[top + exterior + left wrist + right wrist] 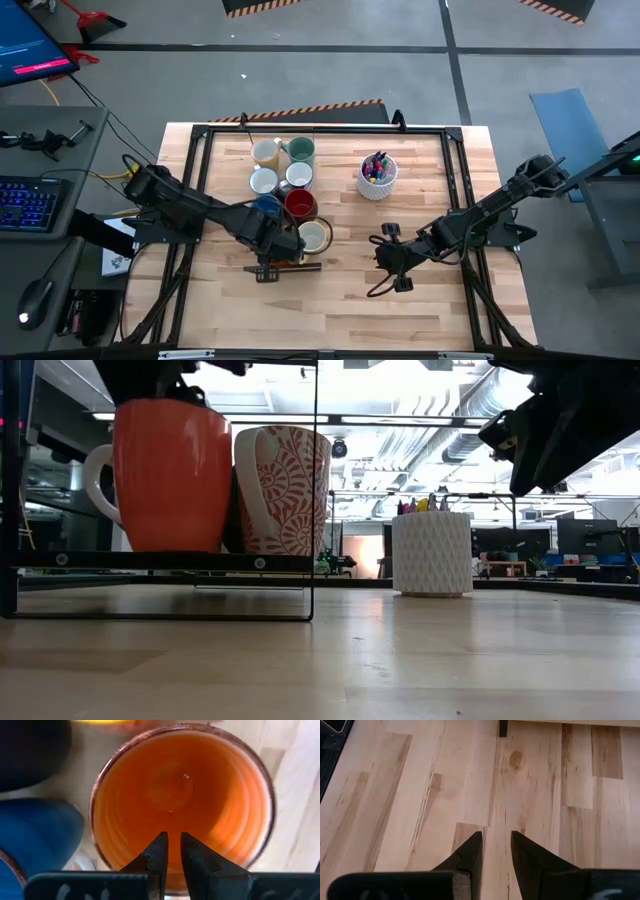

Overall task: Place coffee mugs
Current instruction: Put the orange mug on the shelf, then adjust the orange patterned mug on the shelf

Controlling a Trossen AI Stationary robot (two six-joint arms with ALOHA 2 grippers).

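Fingers of the left gripper are over the opening of the orange mug, nearly shut, beside the blue mug. Grasping is not done; the mug is not being lifted. Right gripper is waiting over bare tabletop, fingers slightly spread.
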